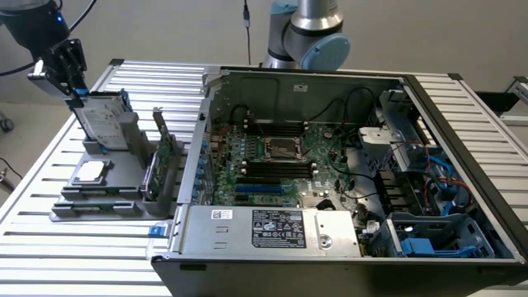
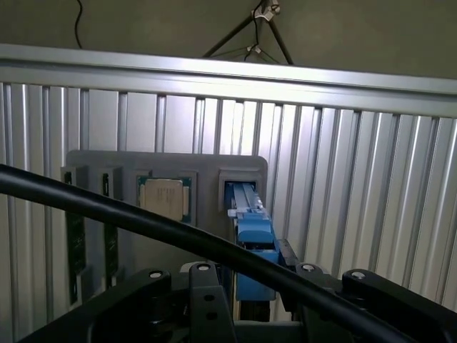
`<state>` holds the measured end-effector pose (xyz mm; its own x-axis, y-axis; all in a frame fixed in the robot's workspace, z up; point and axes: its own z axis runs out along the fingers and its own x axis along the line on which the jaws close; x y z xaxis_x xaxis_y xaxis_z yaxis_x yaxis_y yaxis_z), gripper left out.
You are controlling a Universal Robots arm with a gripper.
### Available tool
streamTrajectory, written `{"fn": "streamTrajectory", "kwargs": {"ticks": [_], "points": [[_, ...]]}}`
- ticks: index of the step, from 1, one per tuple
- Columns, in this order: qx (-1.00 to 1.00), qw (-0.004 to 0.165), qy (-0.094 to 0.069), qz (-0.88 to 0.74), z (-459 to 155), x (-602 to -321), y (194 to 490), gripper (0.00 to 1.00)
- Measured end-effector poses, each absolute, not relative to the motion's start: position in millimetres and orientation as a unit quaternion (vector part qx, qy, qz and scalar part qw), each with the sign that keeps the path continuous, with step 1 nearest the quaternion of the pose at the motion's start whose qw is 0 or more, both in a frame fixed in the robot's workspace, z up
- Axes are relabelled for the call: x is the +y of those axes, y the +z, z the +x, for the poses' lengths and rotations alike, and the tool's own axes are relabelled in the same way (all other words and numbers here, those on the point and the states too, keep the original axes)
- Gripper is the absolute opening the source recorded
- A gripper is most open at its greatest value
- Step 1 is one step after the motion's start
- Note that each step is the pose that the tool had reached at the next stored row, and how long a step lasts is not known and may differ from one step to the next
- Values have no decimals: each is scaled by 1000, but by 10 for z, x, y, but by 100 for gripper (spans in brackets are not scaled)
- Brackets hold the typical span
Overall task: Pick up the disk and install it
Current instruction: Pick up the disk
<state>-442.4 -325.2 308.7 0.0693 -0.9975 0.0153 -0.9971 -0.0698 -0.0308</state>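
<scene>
The disk (image 1: 103, 120) is standing upright in the grey holder (image 1: 132, 151) at the exterior view's ten o'clock. The gripper (image 1: 78, 91) is hanging over its blue top edge, jaws part open. An off-centre squeeze is likely risking a tilt, jamming it in the slot.

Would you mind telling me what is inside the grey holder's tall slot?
The disk stands upright in it, the gripper at its top; the slot's walls hide the disk's lower end.
</scene>
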Motion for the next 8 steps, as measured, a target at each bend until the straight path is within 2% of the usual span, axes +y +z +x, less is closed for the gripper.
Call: {"fn": "streamTrajectory", "kwargs": {"ticks": [8], "points": [[682,12,-11,-731,-4422,-3265,2980,42]]}}
